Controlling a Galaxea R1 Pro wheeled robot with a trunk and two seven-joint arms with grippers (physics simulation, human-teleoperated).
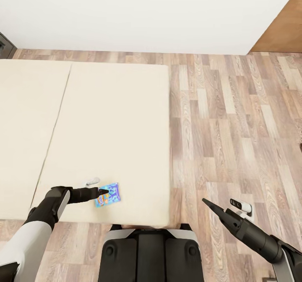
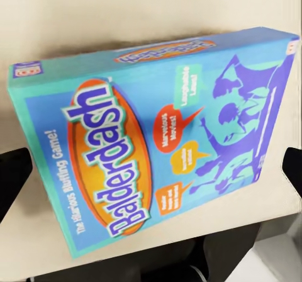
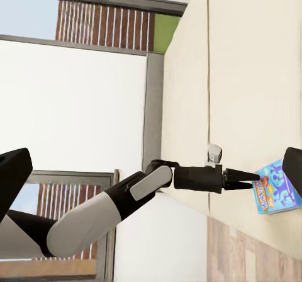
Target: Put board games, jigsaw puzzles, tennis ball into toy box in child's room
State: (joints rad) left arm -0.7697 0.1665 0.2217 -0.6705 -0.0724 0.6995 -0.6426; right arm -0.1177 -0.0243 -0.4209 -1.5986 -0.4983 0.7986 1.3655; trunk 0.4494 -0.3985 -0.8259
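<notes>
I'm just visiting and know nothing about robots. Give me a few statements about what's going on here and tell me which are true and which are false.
1. The blue board game lies on the beige bed. True.
2. The box is lettered SKIP-BO. False: the left wrist view reads Balderdash.
3. The left end effector is at the board game, its fingers open on either side of the box. True.
4. The right end effector holds a tennis ball. False: it hangs over the wooden floor with nothing in it.
5. The board game lies in the middle of the bed. False: it lies near the edge closest to the robot.
</notes>
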